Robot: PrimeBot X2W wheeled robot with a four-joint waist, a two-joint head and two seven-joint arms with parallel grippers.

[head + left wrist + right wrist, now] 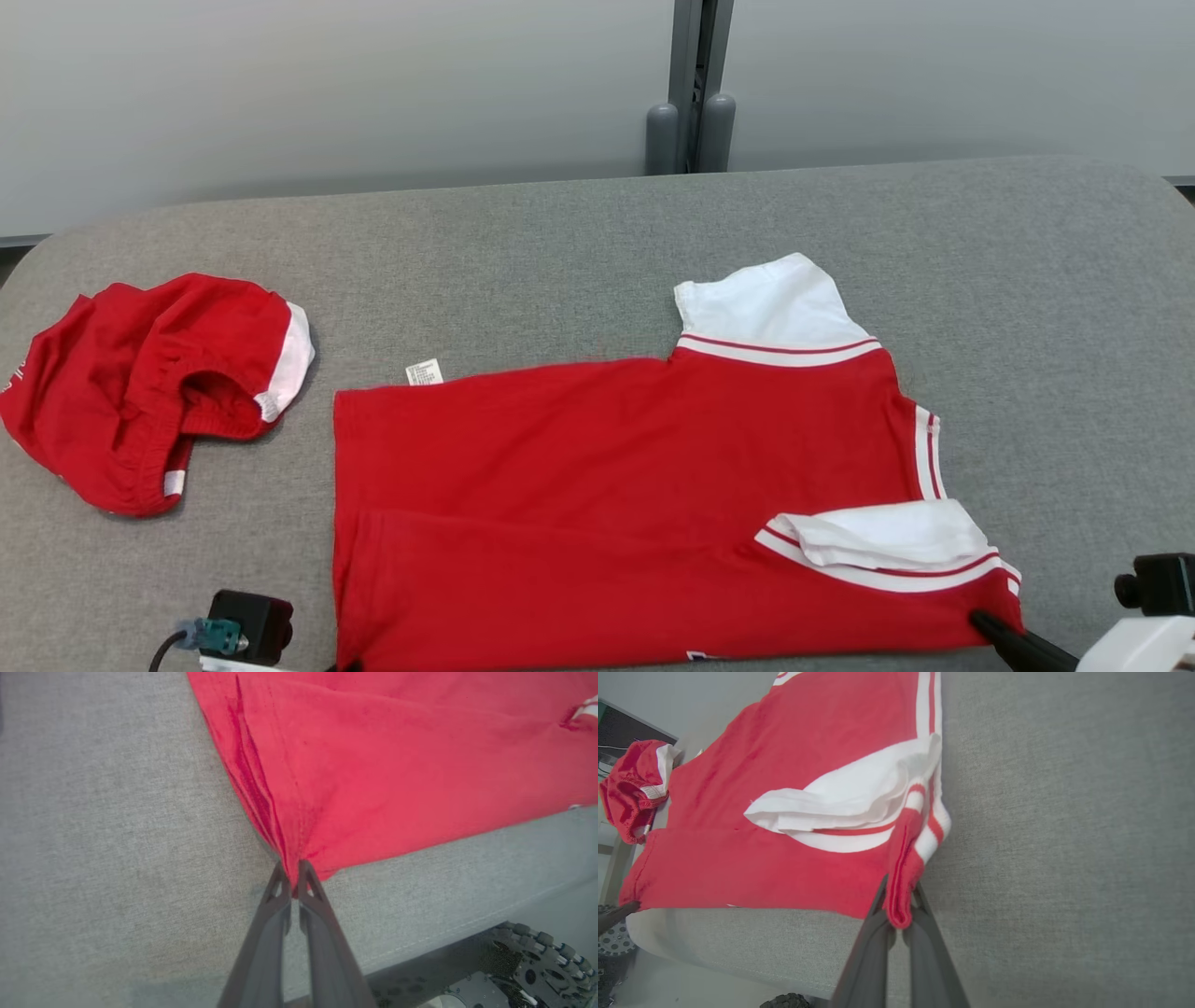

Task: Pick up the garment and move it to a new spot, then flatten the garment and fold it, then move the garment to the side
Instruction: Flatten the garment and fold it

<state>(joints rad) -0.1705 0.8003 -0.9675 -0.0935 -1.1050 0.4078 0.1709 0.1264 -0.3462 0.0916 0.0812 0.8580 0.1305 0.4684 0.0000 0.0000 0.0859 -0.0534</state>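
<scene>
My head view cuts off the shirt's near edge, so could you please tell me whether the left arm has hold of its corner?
Observer: Yes, the left gripper has its jaws shut on the red shirt at its hem corner, cloth bunched into creases.
Operator: Thanks; is the right one gripping too?
Observer: Yes, the right gripper is shut on the corner below the folded white sleeve, red cloth rolled between its jaws.
Operator: Does the near edge overhang?
Observer: No, it lies on the grey cushion, back from its front edge.
</scene>
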